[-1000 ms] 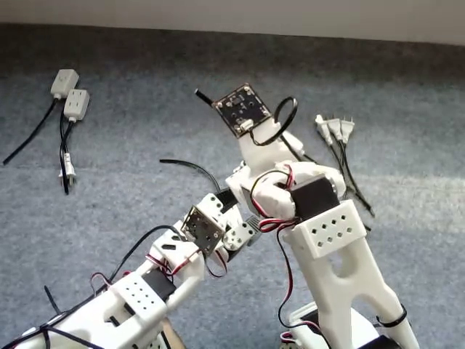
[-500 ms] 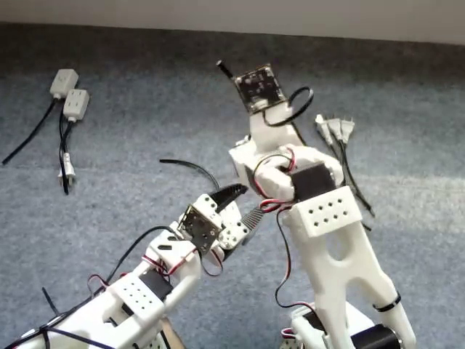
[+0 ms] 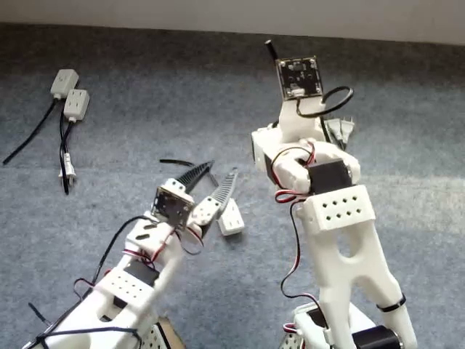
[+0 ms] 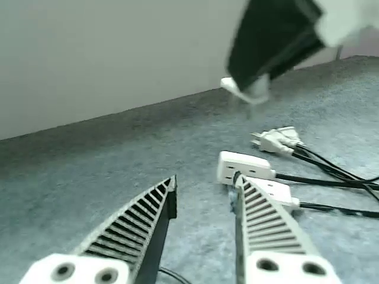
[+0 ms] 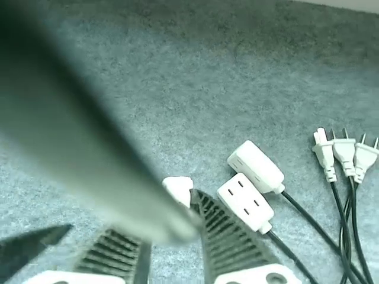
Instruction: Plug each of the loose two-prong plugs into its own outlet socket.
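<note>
Two white outlet sockets point(image 5: 256, 167) point(image 5: 244, 201) lie side by side on the grey carpet, black cords trailing away. Three white two-prong plugs point(image 5: 344, 151) lie loose just beyond them. My right gripper point(image 5: 169, 222) hangs nearly closed above the carpet beside the sockets, one fingertip overlapping the nearer socket. A small white piece at its fingertips is unclear. My left gripper point(image 3: 222, 170) is open and empty at mid-table, facing the same sockets point(image 4: 243, 167) and plugs point(image 4: 277, 140). From the high view the plugs point(image 3: 341, 129) peek out behind the right arm.
Two more white sockets point(image 3: 64, 81) point(image 3: 76, 104) lie at the far left with black cords, and a small plug point(image 3: 67, 172) lies below them. The right arm's wrist board point(image 3: 298, 76) stands high over the table. A pale wall borders the carpet's far edge.
The right arm's wrist swung to the right and farther back, toward the plugs. The left gripper drew back to the left from under the right arm, and its two fingers now show spread apart.
</note>
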Robot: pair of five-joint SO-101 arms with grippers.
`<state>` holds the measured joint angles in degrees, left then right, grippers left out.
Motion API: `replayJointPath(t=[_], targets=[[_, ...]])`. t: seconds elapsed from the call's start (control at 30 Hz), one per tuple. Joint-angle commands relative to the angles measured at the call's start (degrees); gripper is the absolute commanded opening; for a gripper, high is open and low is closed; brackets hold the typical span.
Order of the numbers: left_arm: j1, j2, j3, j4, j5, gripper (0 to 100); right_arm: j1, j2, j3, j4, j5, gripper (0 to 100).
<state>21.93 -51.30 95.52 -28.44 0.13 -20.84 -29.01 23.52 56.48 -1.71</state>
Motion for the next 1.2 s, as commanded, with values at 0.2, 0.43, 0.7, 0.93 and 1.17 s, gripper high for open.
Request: replayJointPath(t=[0.2,0.43,0.7,0.93,1.17], targets=[[-14.64,-0.22,0.92,2.99,-0.09,16,-3.12,-0.75,-0.13,4.09,11.43,0.8],[-15.16,-0.31,0.92,3.43,-0.09,16,-8.13,-0.75,1.19,7.34,31.82,0.8],[-14.99,-0.31,0.92,3.34,-0.18,16,-14.64,-1.71,4.09,6.29,29.8,0.8],[-14.9,0.13,0.92,3.78,-0.18,17,-9.19,-12.0,9.36,-0.04,15.91,0.8],[-15.52,-0.04,0.4,10.81,-0.62,17,-5.93,-19.65,18.86,-3.12,6.33,0.8]])
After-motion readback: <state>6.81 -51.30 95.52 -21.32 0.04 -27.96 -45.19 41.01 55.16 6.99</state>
